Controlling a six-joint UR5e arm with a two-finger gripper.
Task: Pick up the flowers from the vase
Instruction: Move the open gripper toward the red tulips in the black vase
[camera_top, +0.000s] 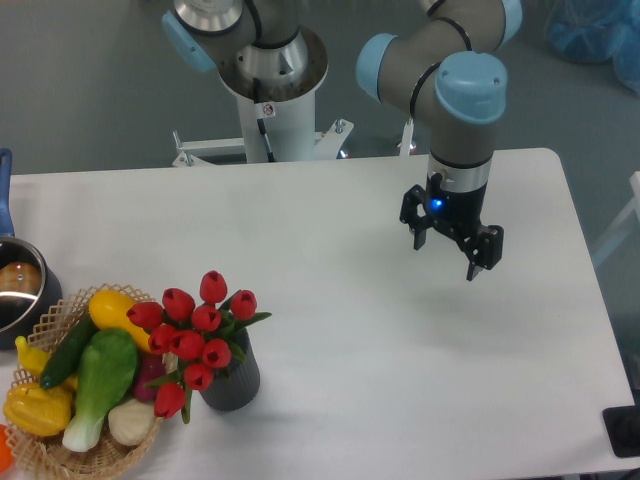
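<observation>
White and rounded at its corners, the table (330, 230) fills most of the view, with grey floor behind it and the arm's pedestal at its far edge. At front left the flowers (197, 335) stand in the vase (232, 382), just beside a wicker basket (60, 450) of produce. Well apart, the gripper (448, 257) hangs empty, fingers spread.

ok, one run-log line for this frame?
phase: pre-grasp | gripper: open, empty, above bare table | flowers: in vase, untouched | gripper right of flowers, apart
</observation>
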